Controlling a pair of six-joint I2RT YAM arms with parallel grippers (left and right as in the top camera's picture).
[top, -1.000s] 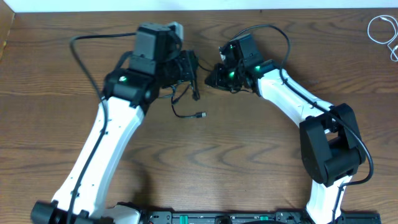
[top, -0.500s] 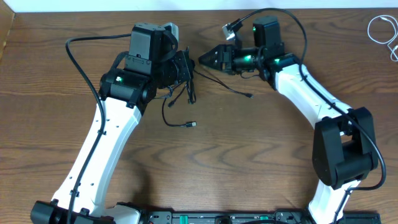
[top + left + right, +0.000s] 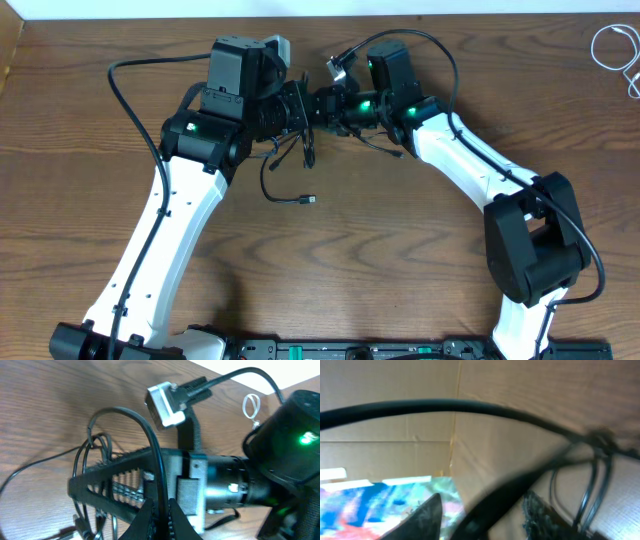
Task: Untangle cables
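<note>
Left gripper point(image 3: 302, 110) is clenched on the black cable point(image 3: 264, 182), which loops down from it and ends in a plug point(image 3: 309, 200) on the table point(image 3: 400, 260) just below. Right gripper point(image 3: 323, 103) points at the left one, its tip close against it among the strands; its jaws are parted, though whether they are closing cannot be told. White cable point(image 3: 612, 45) lies coiled at the far right corner, well apart.
</note>
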